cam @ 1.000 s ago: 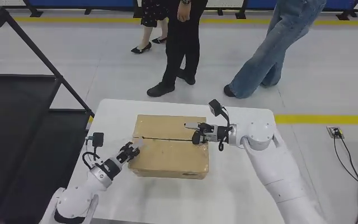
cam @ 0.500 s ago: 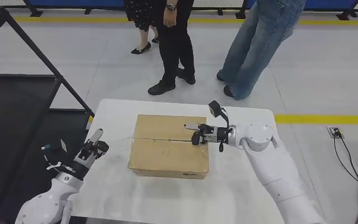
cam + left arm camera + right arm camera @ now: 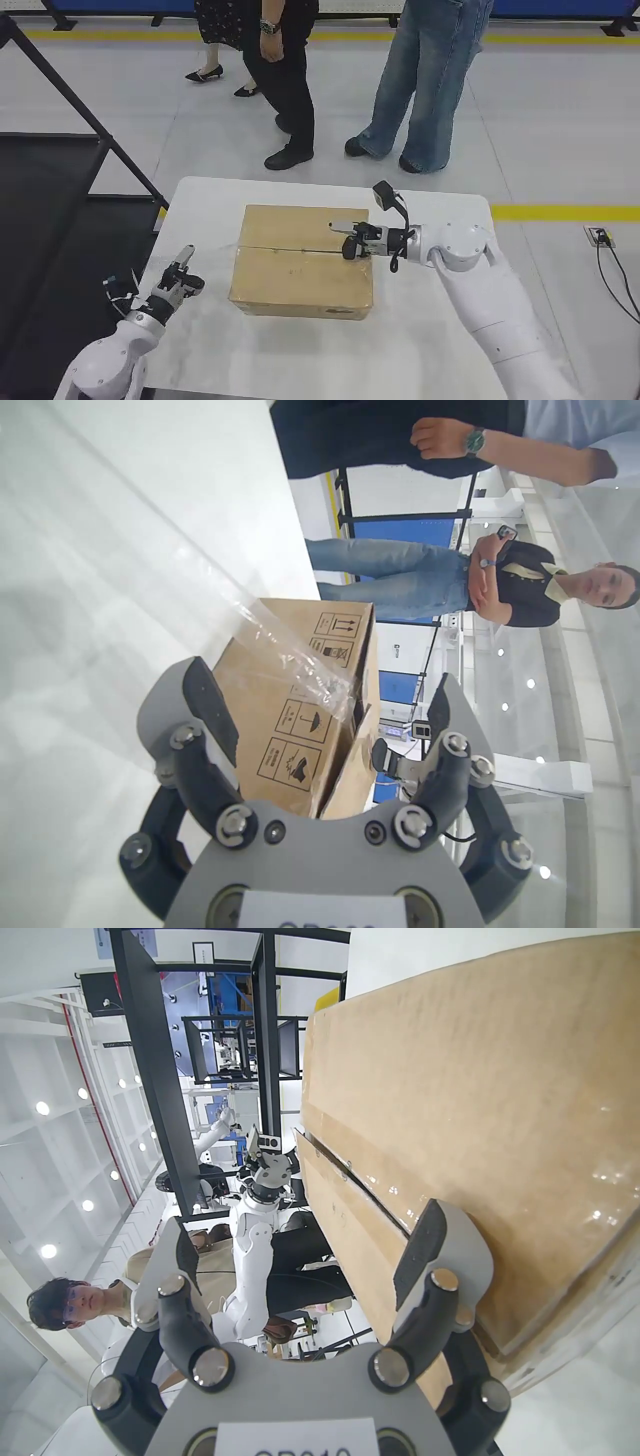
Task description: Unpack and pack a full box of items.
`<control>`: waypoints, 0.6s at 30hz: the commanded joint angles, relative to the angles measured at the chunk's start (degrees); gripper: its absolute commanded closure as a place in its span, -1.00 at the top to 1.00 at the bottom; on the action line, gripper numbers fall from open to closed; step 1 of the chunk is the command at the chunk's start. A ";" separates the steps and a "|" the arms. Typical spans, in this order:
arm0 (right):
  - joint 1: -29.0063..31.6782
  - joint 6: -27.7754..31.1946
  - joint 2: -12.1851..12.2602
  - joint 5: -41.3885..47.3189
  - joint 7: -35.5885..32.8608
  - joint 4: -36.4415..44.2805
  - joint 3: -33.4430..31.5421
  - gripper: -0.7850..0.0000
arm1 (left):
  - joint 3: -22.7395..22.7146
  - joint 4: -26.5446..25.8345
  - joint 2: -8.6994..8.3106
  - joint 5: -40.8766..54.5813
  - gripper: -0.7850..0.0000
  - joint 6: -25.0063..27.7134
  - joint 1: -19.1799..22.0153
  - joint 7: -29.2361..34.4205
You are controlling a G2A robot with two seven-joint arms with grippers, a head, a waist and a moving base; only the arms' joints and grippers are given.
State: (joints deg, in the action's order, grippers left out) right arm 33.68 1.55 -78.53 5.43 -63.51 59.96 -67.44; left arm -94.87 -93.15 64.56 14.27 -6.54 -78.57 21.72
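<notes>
1. Cardboard, plain and brown: the box lies flat in the middle of the white table. Its long side runs across the robot's front, and both top flaps are folded down.
2. Where the flaps meet, a seam runs the length of the lid, nearer the far edge than the near one. In the right wrist view it gapes a little, as a narrow dark slit.
3. Clear tape lies crinkled over the box's upper edge at the end face turned toward the left arm. That face also carries black printed handling marks.
4. The right gripper is over the right end of the lid, at the seam. Its fingers are spread apart with nothing between them. One finger pad sits close against the lid beside the slit (whether it touches, I cannot tell), and the other pad is out in the air off the cardboard.
5. The left gripper is over bare tabletop near the table's left edge, apart from the box and pointing toward its left end. Its fingers are spread wide and hold nothing (the taped corner shows through the gap in the left wrist view).
</notes>
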 commanded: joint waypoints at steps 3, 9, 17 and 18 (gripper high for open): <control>0.46 -0.65 0.23 0.00 0.26 1.26 0.22 1.00 | 1.40 3.50 0.16 0.28 1.00 -0.43 2.02 0.13; 0.58 -0.90 0.46 0.29 0.58 1.69 0.57 1.00 | 4.40 9.67 0.75 2.26 1.00 -2.00 7.38 -1.36; 1.05 -1.12 0.88 0.62 1.03 2.43 0.61 1.00 | 8.11 20.84 2.07 8.71 1.00 -1.64 16.52 -3.00; 1.13 -1.22 0.95 0.58 1.11 2.57 0.57 1.00 | 8.38 21.95 2.21 9.66 1.00 -1.28 17.31 -2.78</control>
State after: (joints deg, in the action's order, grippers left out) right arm 34.71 0.44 -77.65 6.03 -62.48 62.39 -66.83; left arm -86.84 -72.73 66.60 22.79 -8.25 -62.29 18.79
